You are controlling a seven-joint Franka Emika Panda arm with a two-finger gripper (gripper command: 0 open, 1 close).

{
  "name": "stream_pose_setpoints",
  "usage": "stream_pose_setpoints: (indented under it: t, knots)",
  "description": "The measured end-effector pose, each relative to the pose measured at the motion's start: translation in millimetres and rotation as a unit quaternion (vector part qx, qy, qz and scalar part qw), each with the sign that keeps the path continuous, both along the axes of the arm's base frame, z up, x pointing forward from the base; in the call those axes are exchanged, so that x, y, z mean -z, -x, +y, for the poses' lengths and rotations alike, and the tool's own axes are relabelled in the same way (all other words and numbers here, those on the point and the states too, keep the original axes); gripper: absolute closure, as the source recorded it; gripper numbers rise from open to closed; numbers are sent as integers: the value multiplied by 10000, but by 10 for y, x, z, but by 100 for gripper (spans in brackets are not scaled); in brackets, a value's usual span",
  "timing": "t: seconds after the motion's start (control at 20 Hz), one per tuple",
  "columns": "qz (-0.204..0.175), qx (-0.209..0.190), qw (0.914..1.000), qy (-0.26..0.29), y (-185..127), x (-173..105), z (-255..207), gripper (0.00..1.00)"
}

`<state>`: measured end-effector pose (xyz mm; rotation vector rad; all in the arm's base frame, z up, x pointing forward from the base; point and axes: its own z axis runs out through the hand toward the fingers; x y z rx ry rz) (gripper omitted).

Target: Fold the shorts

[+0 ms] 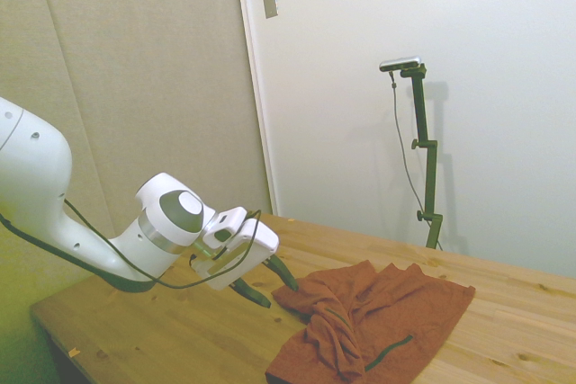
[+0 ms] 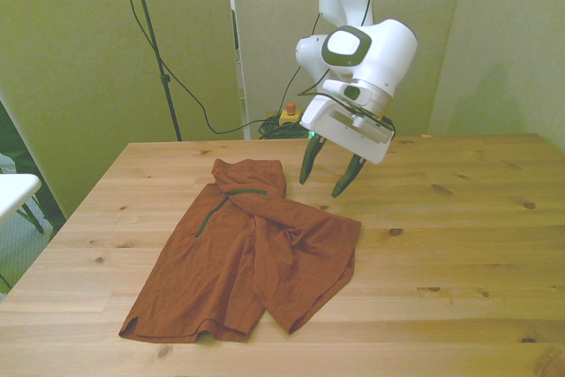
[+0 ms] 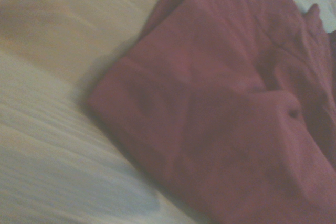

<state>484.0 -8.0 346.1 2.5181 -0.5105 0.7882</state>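
The wooden table (image 2: pixel 459 245) was the biggest thing, wide and mostly bare. The white arm (image 2: pixel 366 46) reached over it from the far edge. The rust-orange shorts (image 2: pixel 252 258) lay rumpled on the table toward the front view's left, with one part flopped over another and a dark zipper (image 2: pixel 212 214) showing (the wrist view showed only blurry red cloth (image 3: pixel 220 119) on pale wood). The claw (image 2: pixel 326 173) hung in the air just beside the far end of the shorts, on the front view's right. Its two dark fingers (image 2: pixel 307 162) were spread wide apart and held nothing. Nothing sat between the claw and the shorts. Black cables (image 2: pixel 190 94) hung behind the table.
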Motion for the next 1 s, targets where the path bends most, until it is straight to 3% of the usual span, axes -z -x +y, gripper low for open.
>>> stream_pose_setpoints:
  t: [0.3, 0.6, 1.0]
  knots:
    - [-16, -885, 9959, 195, 16, 106, 225, 0]
    - [212, -973, 9945, 330, -102, 172, 19, 0]
    - [89, -1027, 9943, 268, -533, 181, -49, 0]
